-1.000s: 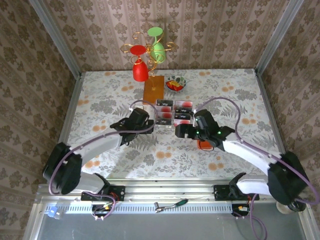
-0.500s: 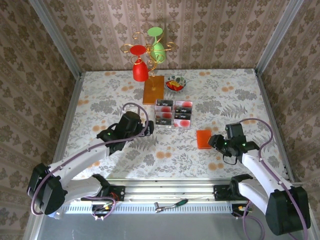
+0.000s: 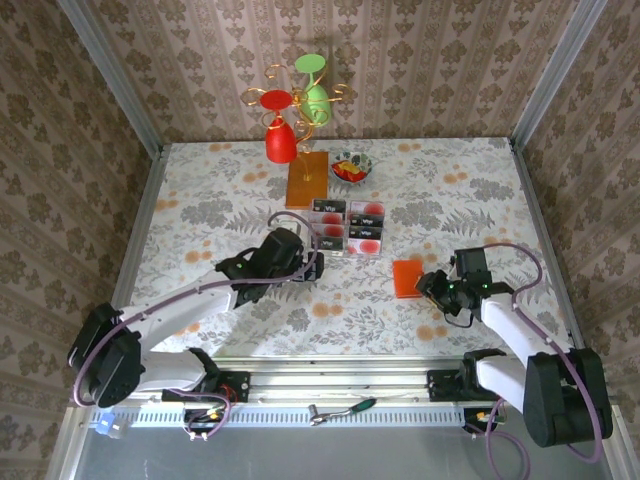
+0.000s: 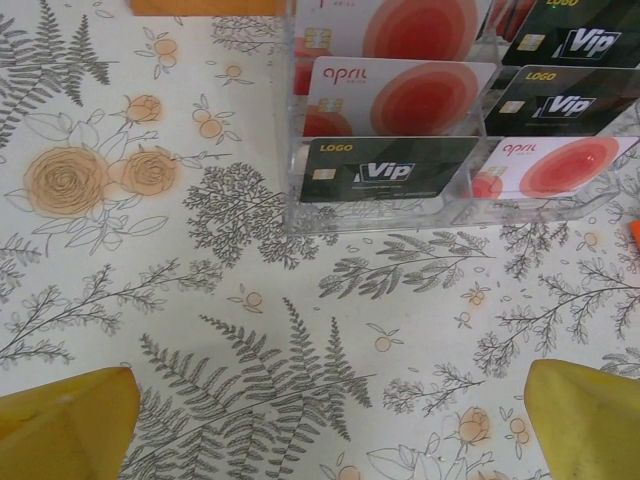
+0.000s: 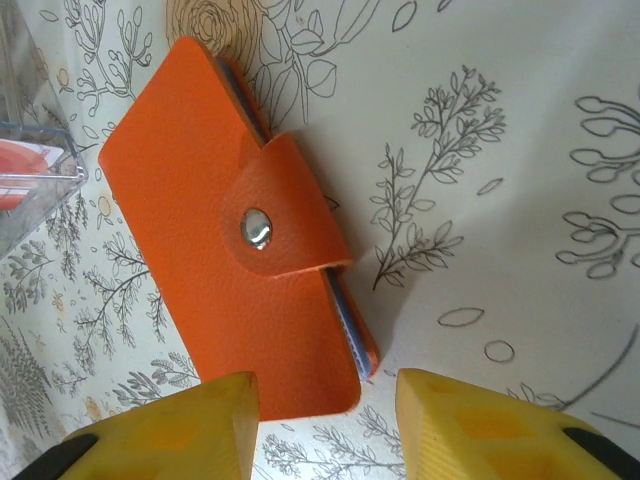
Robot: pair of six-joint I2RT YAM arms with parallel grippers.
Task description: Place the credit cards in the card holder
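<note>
the right claw (image 5: 325, 400) has left the clear tray (image 4: 300, 215) and narrowed, jaws still apart at the end of the snapped-shut card holder (image 5: 200, 230) on the tabletop (image 3: 450, 190). the left claw (image 4: 330, 410), wide open, has neared the tray's credit cards (image 4: 385, 172). opening the holder likely comes next.

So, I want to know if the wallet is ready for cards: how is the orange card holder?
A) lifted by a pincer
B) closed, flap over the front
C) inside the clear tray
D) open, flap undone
B: the card holder lies flat on the table, flap folded across it.
</note>
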